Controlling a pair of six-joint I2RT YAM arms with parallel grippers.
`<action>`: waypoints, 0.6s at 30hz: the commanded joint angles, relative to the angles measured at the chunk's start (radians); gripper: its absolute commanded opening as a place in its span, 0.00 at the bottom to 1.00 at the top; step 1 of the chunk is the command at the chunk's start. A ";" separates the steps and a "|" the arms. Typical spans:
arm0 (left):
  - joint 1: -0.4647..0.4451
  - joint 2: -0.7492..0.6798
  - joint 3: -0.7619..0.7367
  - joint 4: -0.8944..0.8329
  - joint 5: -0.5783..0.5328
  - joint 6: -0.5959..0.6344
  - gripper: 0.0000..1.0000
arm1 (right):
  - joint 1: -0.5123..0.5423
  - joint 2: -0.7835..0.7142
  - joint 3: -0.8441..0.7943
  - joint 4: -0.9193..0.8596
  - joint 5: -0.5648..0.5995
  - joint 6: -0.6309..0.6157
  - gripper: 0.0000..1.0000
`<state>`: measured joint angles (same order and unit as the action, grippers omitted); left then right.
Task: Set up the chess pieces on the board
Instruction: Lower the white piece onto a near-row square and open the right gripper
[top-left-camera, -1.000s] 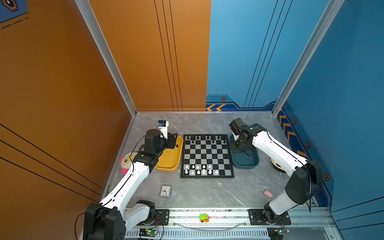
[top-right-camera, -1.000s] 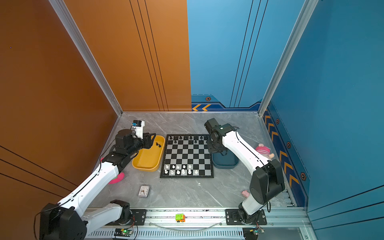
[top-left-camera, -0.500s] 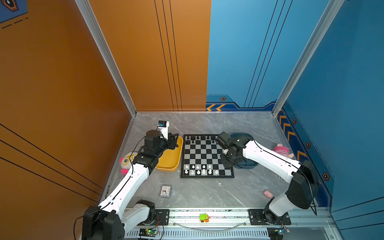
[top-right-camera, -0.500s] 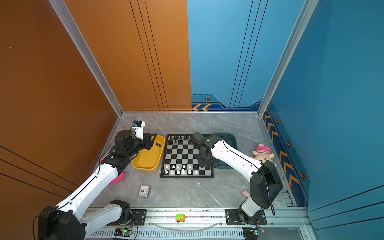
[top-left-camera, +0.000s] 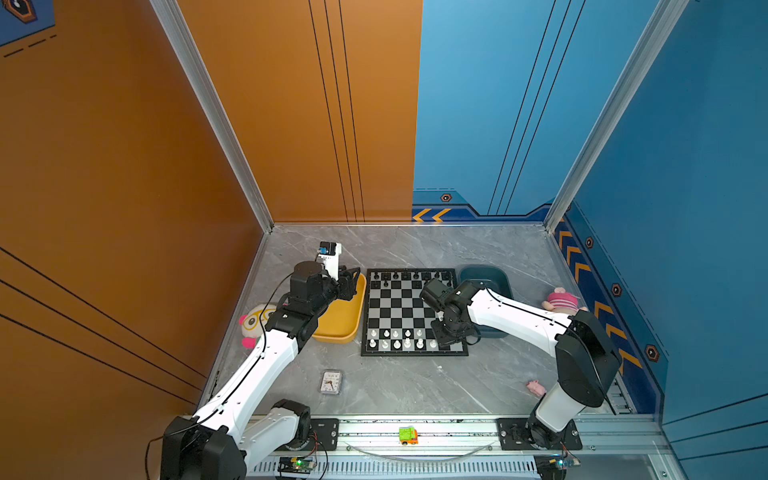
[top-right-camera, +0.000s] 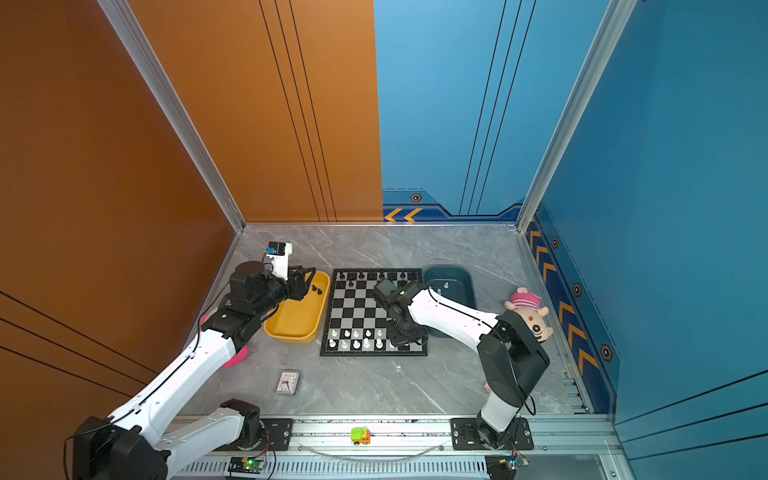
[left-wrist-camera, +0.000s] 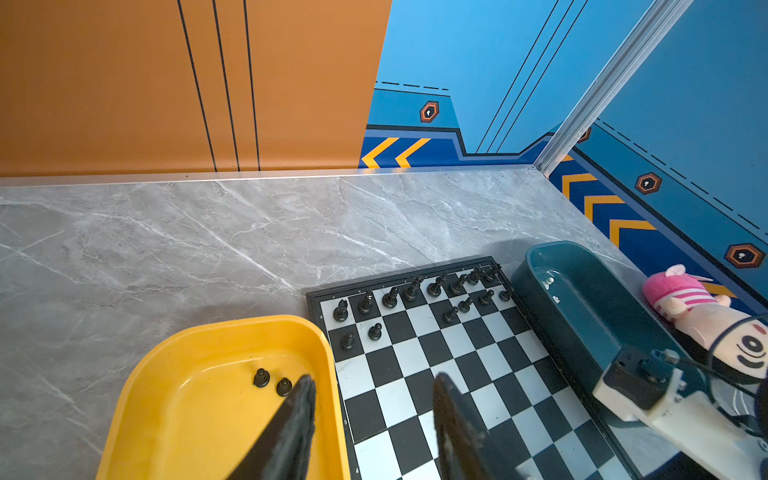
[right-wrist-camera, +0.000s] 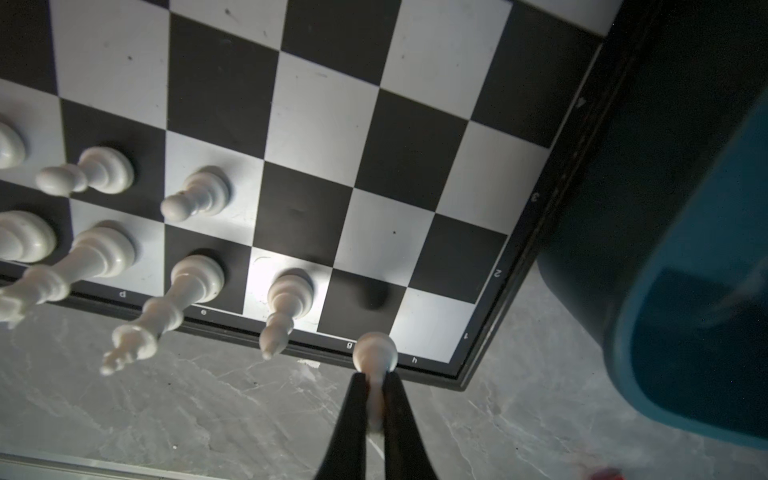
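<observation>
Grey marble-look tabletop (top-left-camera: 395, 386), boxed in by an orange wall (top-left-camera: 291, 124) and a blue wall (top-left-camera: 498, 104), with yellow chevrons along the blue skirting.

The right arm comes in from its base on the front rail, with the forearm passing over the teal tray (top-left-camera: 494, 276) and the wrist bent so the right gripper (right-wrist-camera: 375, 380) points straight down. Its fingers are pinched tight on a white piece (right-wrist-camera: 375, 351). That piece hangs just above the board (top-left-camera: 399, 307), over the near corner by the g and h marks. The other white pieces (right-wrist-camera: 195, 195) stand in two rows just beside the gripper, and the black pieces (top-left-camera: 409, 276) are well away from it at the far edge.

The left arm stretches forward with its wrist roughly level. The left gripper (left-wrist-camera: 374, 399) has its fingers apart with nothing between them (just air). The yellow tray (left-wrist-camera: 174, 395) is under one finger and the board's edge is under the other. Two black pawns (left-wrist-camera: 272, 382) lie in that tray, just ahead of the fingertip.
</observation>
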<state>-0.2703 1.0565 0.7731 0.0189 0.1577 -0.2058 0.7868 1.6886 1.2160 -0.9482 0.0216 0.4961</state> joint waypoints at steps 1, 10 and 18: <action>-0.009 -0.015 -0.013 -0.002 -0.023 0.019 0.48 | 0.006 0.027 -0.019 0.034 -0.006 0.017 0.00; -0.010 -0.013 -0.011 -0.007 -0.027 0.024 0.48 | 0.005 0.061 -0.021 0.067 -0.019 0.019 0.00; -0.012 -0.013 -0.012 -0.008 -0.030 0.026 0.48 | 0.006 0.069 -0.030 0.069 -0.026 0.022 0.00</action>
<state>-0.2729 1.0565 0.7731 0.0185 0.1471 -0.1986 0.7868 1.7348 1.2064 -0.8963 0.0177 0.4992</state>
